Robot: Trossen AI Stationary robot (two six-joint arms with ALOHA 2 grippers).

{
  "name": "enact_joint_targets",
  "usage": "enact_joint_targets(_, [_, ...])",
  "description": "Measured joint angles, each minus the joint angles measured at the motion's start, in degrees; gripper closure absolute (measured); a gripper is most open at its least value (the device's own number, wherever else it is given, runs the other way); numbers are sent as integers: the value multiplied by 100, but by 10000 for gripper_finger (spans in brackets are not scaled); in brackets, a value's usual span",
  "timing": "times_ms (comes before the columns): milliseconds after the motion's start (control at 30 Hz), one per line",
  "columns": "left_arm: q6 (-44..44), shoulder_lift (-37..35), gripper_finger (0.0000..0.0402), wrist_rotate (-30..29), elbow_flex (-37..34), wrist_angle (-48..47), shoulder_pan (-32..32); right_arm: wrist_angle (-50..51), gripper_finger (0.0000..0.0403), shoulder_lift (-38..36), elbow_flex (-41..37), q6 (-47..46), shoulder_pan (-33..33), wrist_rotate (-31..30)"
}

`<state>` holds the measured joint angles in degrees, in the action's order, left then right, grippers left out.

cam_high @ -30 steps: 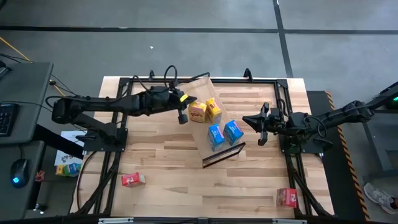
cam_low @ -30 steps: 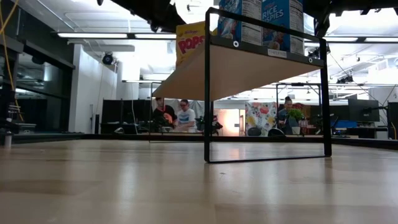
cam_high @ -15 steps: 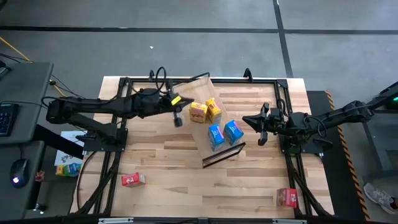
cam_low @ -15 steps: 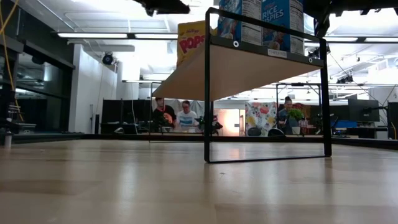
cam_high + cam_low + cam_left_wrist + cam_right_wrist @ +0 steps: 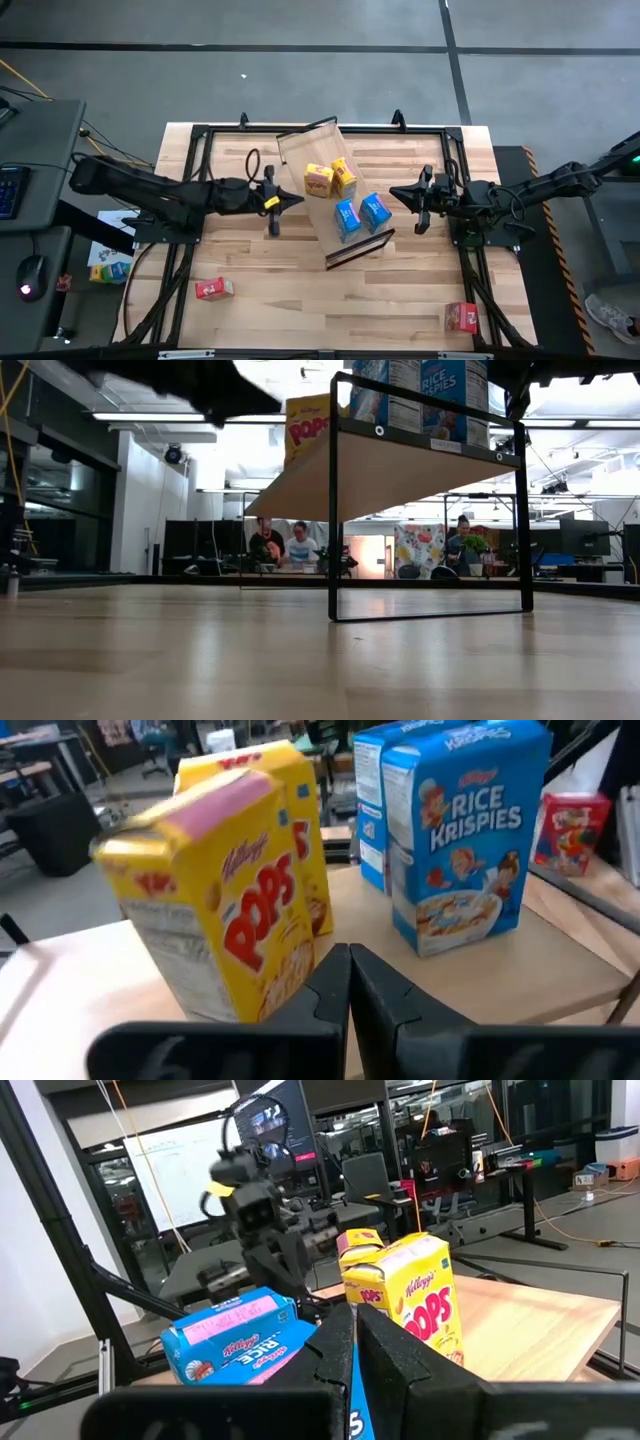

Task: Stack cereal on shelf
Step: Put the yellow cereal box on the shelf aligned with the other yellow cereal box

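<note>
The shelf (image 5: 330, 190), a light board in a dark frame, stands slantwise at the table's middle on its frame feet (image 5: 430, 615). Two yellow cereal boxes (image 5: 330, 178) and two blue ones (image 5: 361, 215) stand upright on its board; the left wrist view shows the yellow (image 5: 230, 910) and the blue (image 5: 455, 830) close ahead. Two red boxes (image 5: 213, 289) (image 5: 461, 317) lie on the tabletop near the front. My left gripper (image 5: 285, 200) is shut and bare, just left of the shelf. My right gripper (image 5: 400, 193) is shut and bare at the shelf's right.
Dark frame rails (image 5: 200, 150) run around the tabletop's edges. There is bare wood between the shelf and the red boxes. People sit in the room beyond the table (image 5: 285, 545).
My left gripper has drawn back from beside the yellow boxes, going toward the table's near and left edges and sinking a little, and it has tipped nearer to level. It has stayed shut. The boxes and the shelf stand as before.
</note>
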<state>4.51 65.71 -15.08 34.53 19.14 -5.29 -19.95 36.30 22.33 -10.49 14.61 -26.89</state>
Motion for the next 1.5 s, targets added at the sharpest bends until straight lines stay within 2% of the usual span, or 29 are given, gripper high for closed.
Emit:
enact_joint_targets(100, [-165, 0, 401, 248, -404, 716, 239, -18, 391, 2, 0, 1, -1, 0])
enact_joint_targets(200, [-311, 45, 401, 317, -625, 1052, 457, -46, 391, 1, 0, 28, 0, -2])
enact_joint_targets(400, [-581, 460, 401, 998, -724, 1594, 607, -42, 391, 2, 0, 41, 0, -207])
enact_joint_targets(533, [-573, 907, 401, 850, -724, 1995, 643, -39, 391, 1, 0, 10, -1, -223])
enact_joint_targets(733, [-254, 1167, 401, 241, -724, 2225, 654, 3, 391, 0, 0, 1, -2, -212])
enact_joint_targets(1500, [107, 1153, 401, 244, -722, 2225, 1377, 6, 391, 2, 0, 1, -2, -208])
